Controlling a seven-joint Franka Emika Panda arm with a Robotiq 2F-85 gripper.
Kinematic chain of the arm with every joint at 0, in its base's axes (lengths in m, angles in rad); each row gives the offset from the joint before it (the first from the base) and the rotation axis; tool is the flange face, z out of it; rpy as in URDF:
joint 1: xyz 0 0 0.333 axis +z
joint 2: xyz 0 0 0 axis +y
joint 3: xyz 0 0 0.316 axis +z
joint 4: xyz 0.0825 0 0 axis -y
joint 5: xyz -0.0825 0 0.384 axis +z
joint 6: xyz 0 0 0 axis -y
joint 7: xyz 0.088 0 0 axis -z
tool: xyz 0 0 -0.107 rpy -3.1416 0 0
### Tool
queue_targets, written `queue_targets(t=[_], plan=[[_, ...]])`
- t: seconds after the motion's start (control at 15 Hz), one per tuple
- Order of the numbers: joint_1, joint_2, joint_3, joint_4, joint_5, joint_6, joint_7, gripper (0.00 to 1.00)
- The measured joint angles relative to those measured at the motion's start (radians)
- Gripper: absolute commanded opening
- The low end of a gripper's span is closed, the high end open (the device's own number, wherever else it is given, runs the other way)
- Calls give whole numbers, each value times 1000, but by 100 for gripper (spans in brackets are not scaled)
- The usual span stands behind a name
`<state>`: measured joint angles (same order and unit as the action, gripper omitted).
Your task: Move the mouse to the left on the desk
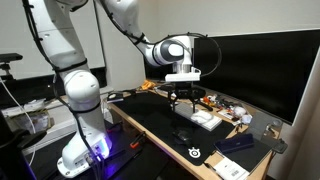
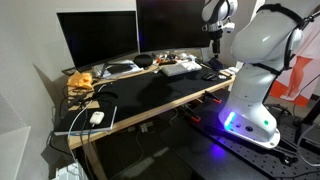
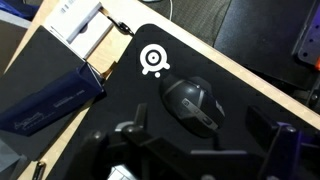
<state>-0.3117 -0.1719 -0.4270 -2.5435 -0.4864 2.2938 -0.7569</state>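
Observation:
The small black mouse point(image 3: 190, 103) lies on the desk's black mat point(image 3: 90, 140), just beside the white logo point(image 3: 153, 60). In the wrist view my gripper point(image 3: 200, 128) is open, with one finger on each side of the mouse and not touching it. In both exterior views the gripper point(image 1: 182, 102) point(image 2: 215, 52) hangs well above the desk point(image 1: 150, 125) near the white keyboard point(image 1: 205, 118). I can just make out the mouse against the dark mat in those views.
A blue box point(image 3: 45, 100) and a white device point(image 3: 75, 20) lie beyond the mat's corner. The desk's wood edge point(image 3: 262, 88) runs close to the mouse. Two monitors point(image 2: 100, 38) stand behind the keyboard point(image 2: 180, 68). Clutter point(image 1: 228, 108) sits by the keyboard.

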Motion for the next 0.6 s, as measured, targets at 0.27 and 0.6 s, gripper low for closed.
queue_targets(t=[0.27,0.6], plan=[[-29,75,-38,-18,1,95,-195,100],[-39,148,-38,-18,25,190,-387,100]])
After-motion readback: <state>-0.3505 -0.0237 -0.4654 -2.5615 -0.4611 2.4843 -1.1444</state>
